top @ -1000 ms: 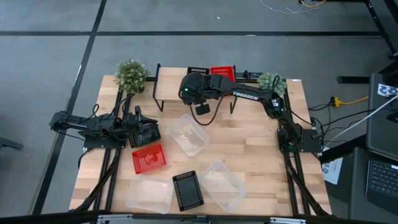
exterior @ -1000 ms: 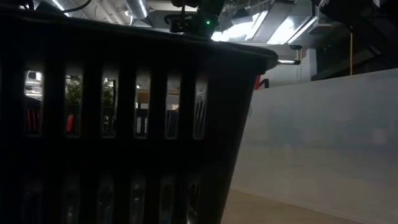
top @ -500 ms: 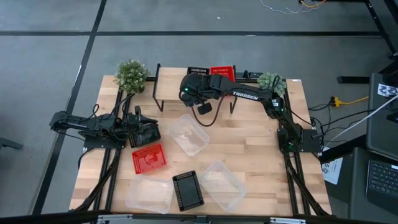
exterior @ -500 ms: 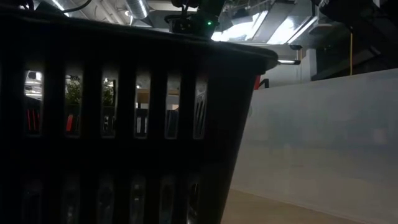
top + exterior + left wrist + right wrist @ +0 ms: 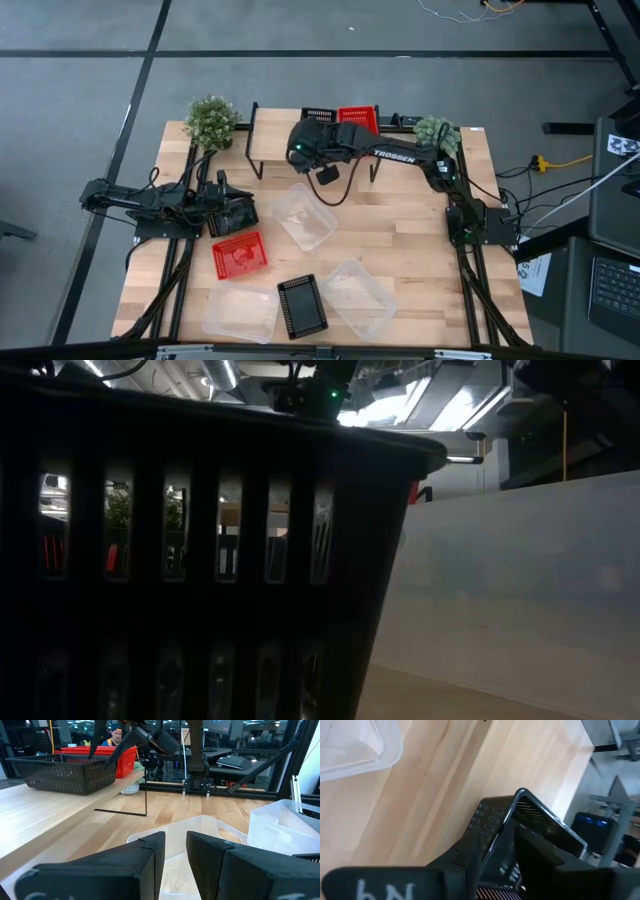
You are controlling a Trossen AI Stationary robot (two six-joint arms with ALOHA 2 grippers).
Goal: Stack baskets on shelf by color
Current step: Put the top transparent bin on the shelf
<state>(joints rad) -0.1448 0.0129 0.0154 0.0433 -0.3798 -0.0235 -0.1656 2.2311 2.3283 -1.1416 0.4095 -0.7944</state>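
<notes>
On the shelf (image 5: 275, 140) at the table's far edge stands a red basket (image 5: 358, 117). Left of it is a black basket (image 5: 318, 112), with my right gripper (image 5: 319, 124) part open around its rim; it also shows in the left wrist view (image 5: 65, 770). On the table lie a red basket (image 5: 240, 255), two black baskets (image 5: 302, 303) and three clear baskets (image 5: 305, 215) (image 5: 240, 312) (image 5: 357, 297). My left gripper (image 5: 238, 214) rests at the table's left, open (image 5: 172, 855), pointing level at the middle clear basket (image 5: 200, 830). My right gripper has the black basket by its rim (image 5: 512, 812) near a corner, with the wall between the two fingers, one inside and one outside. The fingers slant down from above. Whether the basket's bottom rests on the shelf I cannot tell.
Potted plants stand at the far left (image 5: 211, 120) and far right (image 5: 436, 132) of the shelf. The black basket at the near edge fills the low view (image 5: 200, 560). A person (image 5: 116, 732) shows in the room beyond the shelf.
My right gripper has rolled a little about its own line while staying over the shelf with the black basket. The left arm and the baskets on the table have kept still.
</notes>
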